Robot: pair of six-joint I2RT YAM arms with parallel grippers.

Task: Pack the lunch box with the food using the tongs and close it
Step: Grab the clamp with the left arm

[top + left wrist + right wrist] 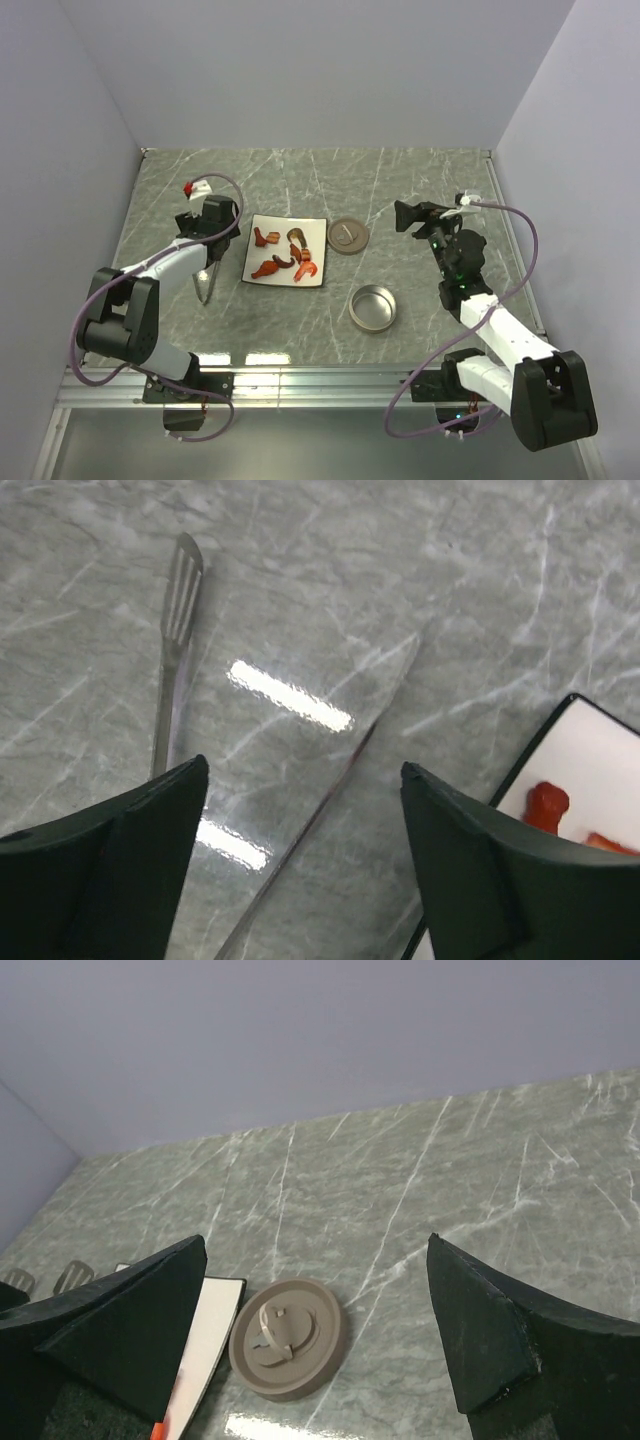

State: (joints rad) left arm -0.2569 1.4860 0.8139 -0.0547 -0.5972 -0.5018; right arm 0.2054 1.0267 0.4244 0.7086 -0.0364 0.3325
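The tongs lie flat on the marble table, left of the white plate. In the left wrist view one slotted tip points away, and the other arm runs diagonally between my fingers. My left gripper hangs just over the tongs, open, its jaws apart on either side of that arm. Several red-orange and brown food pieces sit on the plate. The silver lunch box stands empty, and its lid lies apart from it. My right gripper hovers open and empty right of the lid.
The plate's dark-edged corner with a red food piece lies close to my left gripper's right finger. Pale walls enclose the table at the back and sides. The right wrist view shows the plate's edge just left of the lid.
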